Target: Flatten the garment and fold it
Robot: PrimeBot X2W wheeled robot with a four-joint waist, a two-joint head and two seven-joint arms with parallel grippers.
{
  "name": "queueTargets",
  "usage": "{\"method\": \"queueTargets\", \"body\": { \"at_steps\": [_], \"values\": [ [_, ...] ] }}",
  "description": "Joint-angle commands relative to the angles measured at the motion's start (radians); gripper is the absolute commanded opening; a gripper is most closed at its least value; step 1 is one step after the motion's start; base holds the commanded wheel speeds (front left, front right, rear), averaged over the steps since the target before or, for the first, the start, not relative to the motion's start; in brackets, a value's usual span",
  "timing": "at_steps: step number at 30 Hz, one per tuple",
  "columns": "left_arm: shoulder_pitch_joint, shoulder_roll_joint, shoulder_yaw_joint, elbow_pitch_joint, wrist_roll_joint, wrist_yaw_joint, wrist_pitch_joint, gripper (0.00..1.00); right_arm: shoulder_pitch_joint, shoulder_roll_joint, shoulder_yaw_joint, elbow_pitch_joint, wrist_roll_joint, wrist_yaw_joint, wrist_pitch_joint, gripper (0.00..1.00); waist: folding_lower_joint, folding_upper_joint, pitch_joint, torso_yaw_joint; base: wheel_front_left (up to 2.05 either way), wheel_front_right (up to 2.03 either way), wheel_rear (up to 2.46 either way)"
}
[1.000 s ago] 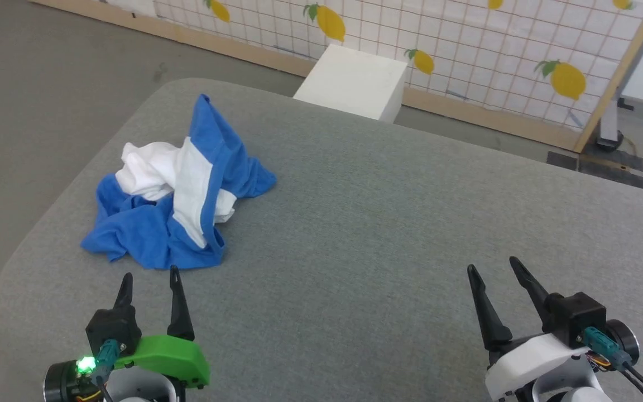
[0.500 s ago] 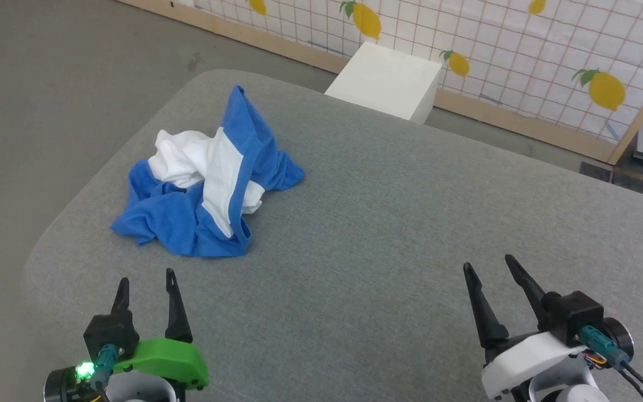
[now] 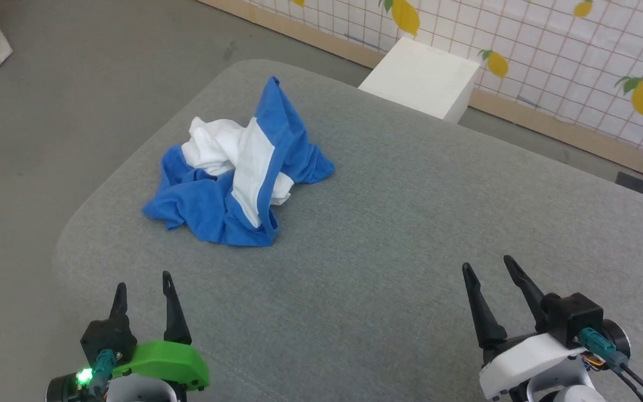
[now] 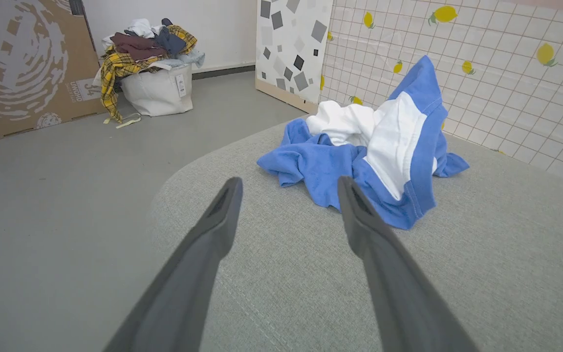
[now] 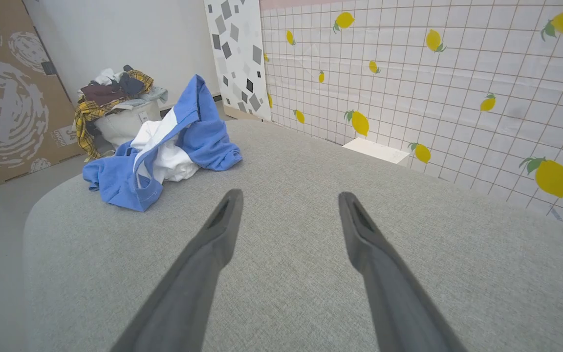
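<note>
The garment (image 3: 232, 184), white with royal-blue parts, lies crumpled in a heap on the grey table (image 3: 411, 223), towards its far left. One blue corner stands up in a peak. My left gripper (image 3: 143, 279) hovers open near the table's front left corner, short of the heap and touching nothing. In the left wrist view the garment (image 4: 374, 142) lies just beyond my left gripper (image 4: 289, 183). My right gripper (image 3: 487, 265) is open at the front right, far from the cloth. The right wrist view shows the garment (image 5: 164, 146) off to the left of my right gripper (image 5: 289, 198).
A white box (image 3: 419, 78) stands on the floor behind the table, before a lemon-patterned grid wall (image 3: 578, 50). A white basket of mixed clothes (image 4: 152, 73) sits on the floor left of the table, beside a large cardboard panel (image 4: 22, 63).
The head camera has turned left, so the garment and table sit further right in the picture. Both grippers remain open and the garment's shape is unchanged.
</note>
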Motion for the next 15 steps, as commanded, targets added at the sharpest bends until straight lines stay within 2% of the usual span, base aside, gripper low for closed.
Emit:
{"method": "queueTargets", "body": {
  "at_steps": [1, 15],
  "values": [
    [-0.009, 0.008, -0.002, 0.005, -0.011, 0.011, -0.010, 1.00, -0.018, 0.001, 0.003, 0.006, 0.009, -0.001, -0.010, 1.00, 0.0000, 0.0000, 0.000, 0.012, 0.00, 0.00, 0.00],
    [-0.006, 0.017, 0.005, 0.008, -0.046, 0.046, -0.040, 1.00, -0.021, 0.001, 0.011, 0.025, 0.027, -0.001, -0.032, 1.00, 0.0000, 0.0000, 0.002, 0.076, 0.00, 0.00, 0.00]
  ]
}}
